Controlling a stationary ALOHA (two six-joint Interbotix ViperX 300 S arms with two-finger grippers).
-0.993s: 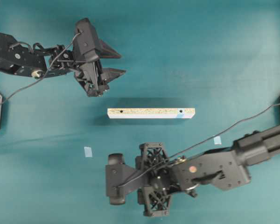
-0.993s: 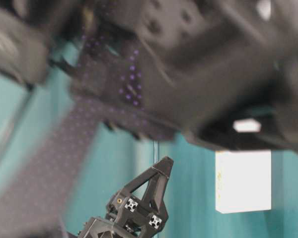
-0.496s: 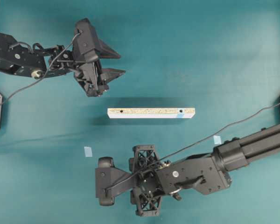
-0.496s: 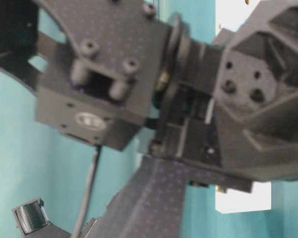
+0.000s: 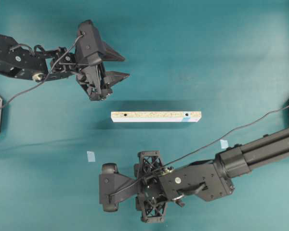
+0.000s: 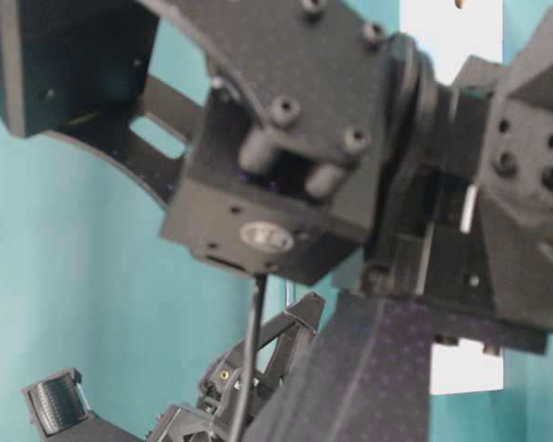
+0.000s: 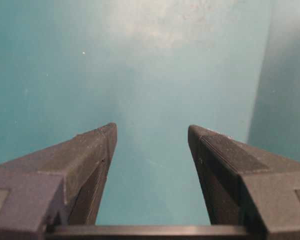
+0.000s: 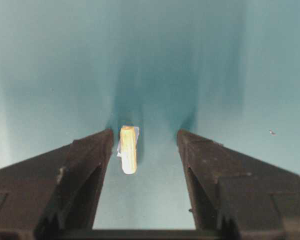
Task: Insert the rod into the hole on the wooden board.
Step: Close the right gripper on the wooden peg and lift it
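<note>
Right wrist-mounted view shows the rod [image 8: 128, 149], a short cream wooden cylinder, lying on the teal desk [image 8: 230, 60] between the two fingers of the right pincer [image 8: 145, 145]. It lies much closer to the finger on the left of that view, just beside its tip, with a clear strip of desk between it and the other finger. Whether the rod touches the near finger cannot be told. A bit of pale blue shows at the rod's far end. The jaws stand wide apart and grip nothing.

From overhead, the right pincer [image 5: 108, 193] sits low in the picture, below the wooden board [image 5: 155, 116] and toward its left end, its fingers pointing nearly straight down at the desk. The rod itself is hidden under the arm in this view. The wooden board stands on its long narrow edge across the middle of the desk, and the hole [image 5: 186, 114] is at its right end, next to the blue mark. A like hole sits near the left end. Two pale-blue tape squares lie on the desk, one [image 5: 90, 156] left of the right pincer, one [image 5: 224, 144] below the board's right end.

The left pincer [image 5: 119, 66] hovers above and left of the board, well apart from it, its jaws spread and empty; the left wrist view shows only bare desk between its fingers [image 7: 90, 150].

The table-level view is mostly filled by the blurred dark body of the right arm, with the board's pale broad face [image 6: 465, 368] partly showing behind it.
</note>
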